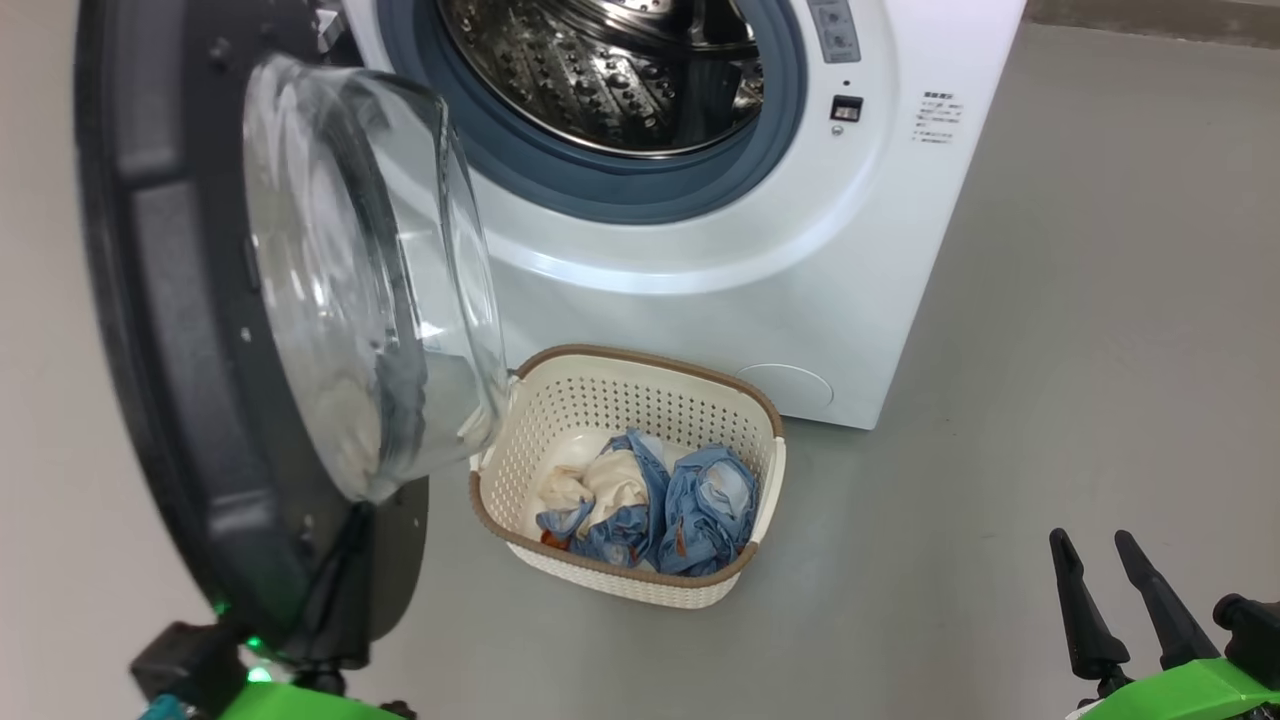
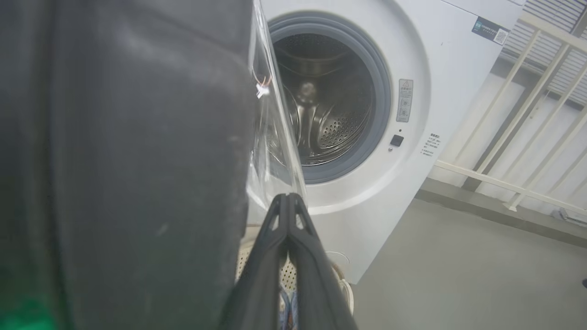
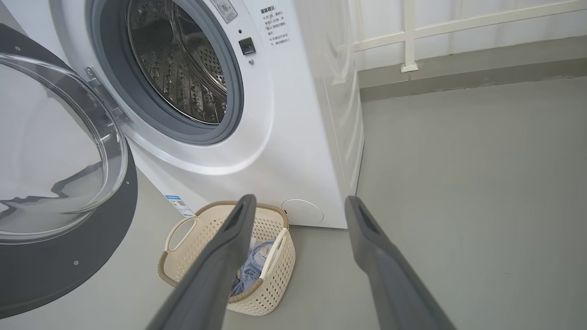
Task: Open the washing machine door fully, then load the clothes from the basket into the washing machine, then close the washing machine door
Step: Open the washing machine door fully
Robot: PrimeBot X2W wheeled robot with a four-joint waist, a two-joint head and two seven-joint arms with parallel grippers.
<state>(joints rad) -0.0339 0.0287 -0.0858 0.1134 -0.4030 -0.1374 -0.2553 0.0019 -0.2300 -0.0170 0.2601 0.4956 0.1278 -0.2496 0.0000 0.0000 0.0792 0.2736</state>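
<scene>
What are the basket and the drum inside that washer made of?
The basket looks like matte cream plastic, perforated, with a brown woven-look rim. The drum seems to be polished steel: shiny, mirror-like, dotted with holes.

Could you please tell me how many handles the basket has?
2. One handle is at the basket's end nearest the washing machine door; the other is at the opposite end. None looks hidden.
</scene>
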